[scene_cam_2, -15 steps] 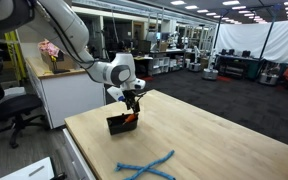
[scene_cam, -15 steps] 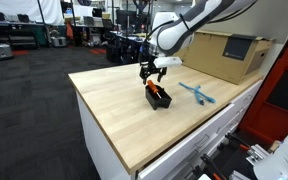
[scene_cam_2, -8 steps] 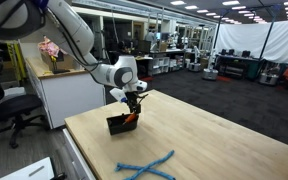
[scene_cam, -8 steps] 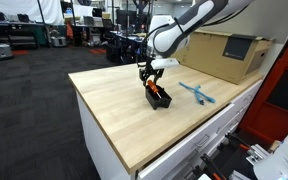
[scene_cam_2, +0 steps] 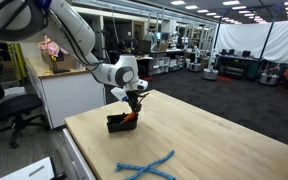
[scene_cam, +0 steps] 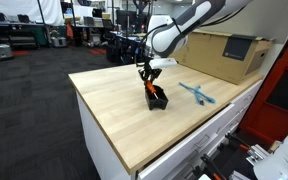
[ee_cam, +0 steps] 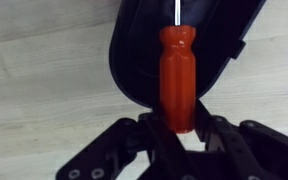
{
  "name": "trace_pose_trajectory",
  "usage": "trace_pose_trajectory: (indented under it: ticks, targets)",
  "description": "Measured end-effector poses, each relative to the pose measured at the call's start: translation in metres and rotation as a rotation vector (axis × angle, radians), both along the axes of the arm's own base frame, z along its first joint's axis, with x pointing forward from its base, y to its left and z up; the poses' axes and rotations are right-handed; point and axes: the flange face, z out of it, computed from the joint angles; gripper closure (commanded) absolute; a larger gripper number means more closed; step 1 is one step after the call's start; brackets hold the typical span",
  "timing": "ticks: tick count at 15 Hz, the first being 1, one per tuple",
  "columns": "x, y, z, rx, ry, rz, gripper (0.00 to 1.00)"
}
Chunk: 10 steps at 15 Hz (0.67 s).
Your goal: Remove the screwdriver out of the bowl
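Note:
The screwdriver [ee_cam: 178,75] has an orange handle and a thin pale shaft that runs into the bowl [ee_cam: 134,55], a black boxy container on the wooden table. In the wrist view my gripper [ee_cam: 181,132] is shut on the lower end of the orange handle, a finger pressed against each side. In both exterior views the gripper [scene_cam: 150,86] [scene_cam_2: 132,108] hangs straight down over the bowl [scene_cam: 159,99] [scene_cam_2: 118,124], with the orange handle [scene_cam: 155,93] [scene_cam_2: 129,116] showing at its top edge. The shaft's tip is hidden inside the bowl.
A light blue rope [scene_cam: 197,93] [scene_cam_2: 146,165] lies on the table [scene_cam: 114,105] beside the bowl. A large cardboard box [scene_cam: 227,52] stands at the table's back edge. The table's edges drop off close by; office furniture fills the room behind.
The jaws have gone from wide open to shut on the screwdriver's handle. The arm has barely moved over the bowl.

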Motion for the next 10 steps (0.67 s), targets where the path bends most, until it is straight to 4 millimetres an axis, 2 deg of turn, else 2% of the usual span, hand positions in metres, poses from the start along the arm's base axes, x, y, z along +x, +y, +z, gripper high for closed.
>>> trace_pose_trajectory:
  ticks: [5, 10]
  targets:
    - [0.005, -0.008, 0.013, 0.0, -0.023, -0.016, 0.91]
    - [0.012, -0.023, 0.06, 0.011, -0.102, -0.048, 0.91]
